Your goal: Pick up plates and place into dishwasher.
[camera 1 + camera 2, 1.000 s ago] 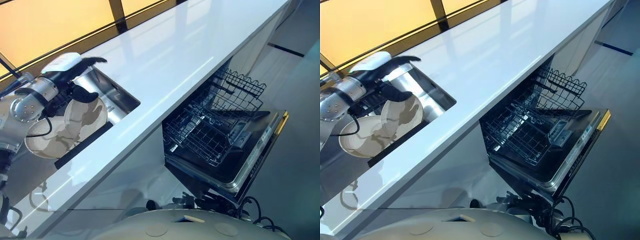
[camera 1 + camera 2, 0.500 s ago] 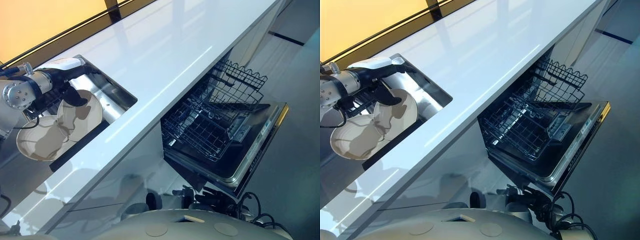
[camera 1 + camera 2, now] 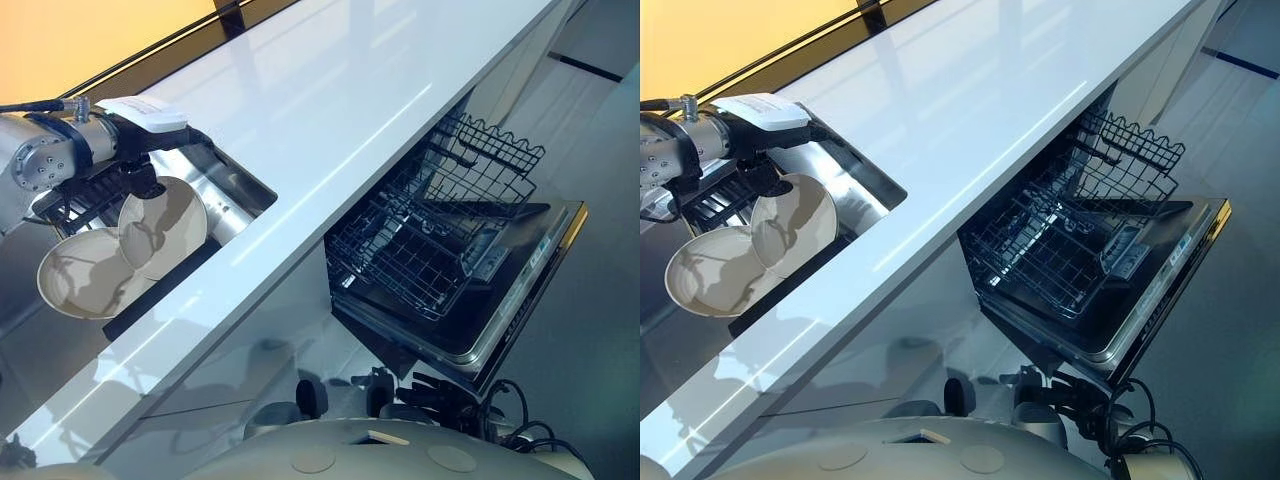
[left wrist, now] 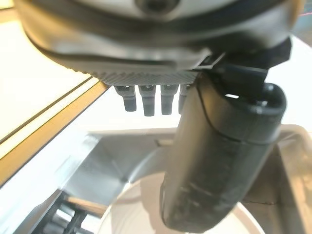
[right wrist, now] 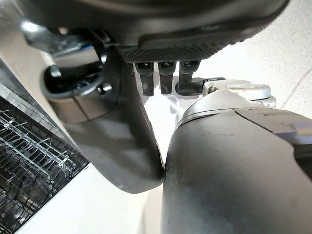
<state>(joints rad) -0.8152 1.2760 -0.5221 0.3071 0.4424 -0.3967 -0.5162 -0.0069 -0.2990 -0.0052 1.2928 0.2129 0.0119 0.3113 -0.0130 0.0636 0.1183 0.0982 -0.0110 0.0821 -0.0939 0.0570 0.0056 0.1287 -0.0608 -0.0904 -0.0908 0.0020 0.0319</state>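
Note:
Two cream plates lie in the steel sink (image 3: 236,192): one plate (image 3: 165,222) leans tilted, and a second plate (image 3: 78,283) lies flatter beside it, partly under it. My left hand (image 3: 140,125), with a white cover, hovers over the tilted plate's far rim, fingers straight over the sink and the thumb (image 4: 219,161) hanging down by the rim. The plate's pale surface (image 4: 139,207) shows beneath the thumb in the left wrist view. My right hand (image 5: 165,78) hangs low beside the dishwasher rack (image 5: 29,165), holding nothing.
A long white counter (image 3: 340,100) runs past the sink. Below it the dishwasher door (image 3: 505,320) is folded down and the black wire rack (image 3: 420,255) is pulled out over it. A dark drying grid (image 3: 85,200) sits in the sink behind the plates.
The camera has shifted a little. My left hand has drawn slightly back, its thumb moving from the tilted plate's face to its far rim. Both plates lie as before.

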